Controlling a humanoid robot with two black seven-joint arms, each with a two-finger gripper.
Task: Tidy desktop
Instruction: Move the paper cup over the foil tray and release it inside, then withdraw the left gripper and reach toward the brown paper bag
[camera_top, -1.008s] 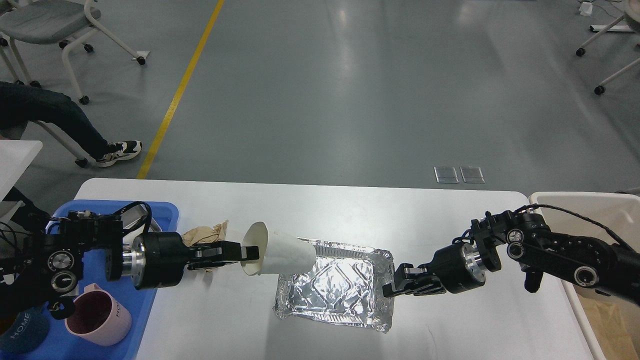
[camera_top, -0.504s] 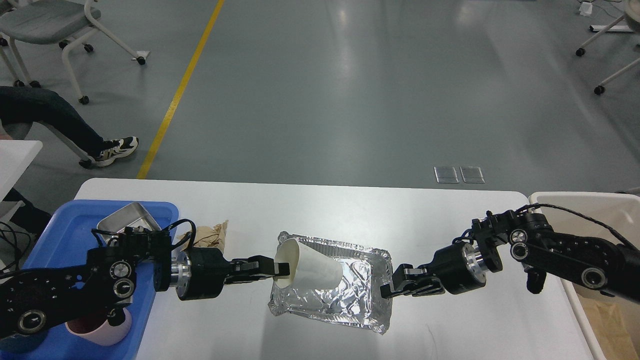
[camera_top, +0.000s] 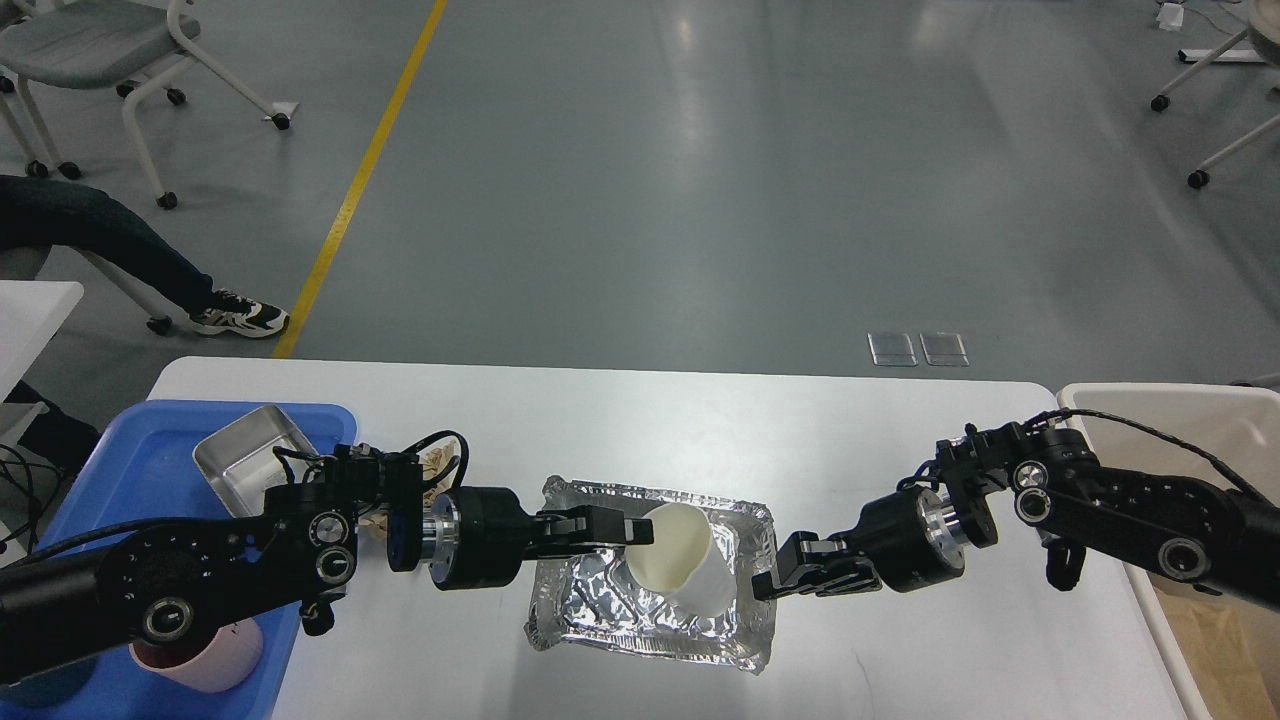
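The white desktop holds a crumpled foil tray at its front middle. My left gripper is shut on the rim of a white paper cup and holds it tilted over the foil tray. My right gripper is shut on the foil tray's right edge. A crumpled brown paper lies left of the foil tray, mostly hidden behind my left arm.
A blue plastic tray at the left holds a metal pan and a pink mug. A beige bin stands at the table's right end. A seated person's legs and chairs are on the floor beyond.
My left gripper has carried the paper cup rightward from beside the foil tray to over its middle. The foil tray shifted slightly left. My right gripper stayed at the tray's edge.
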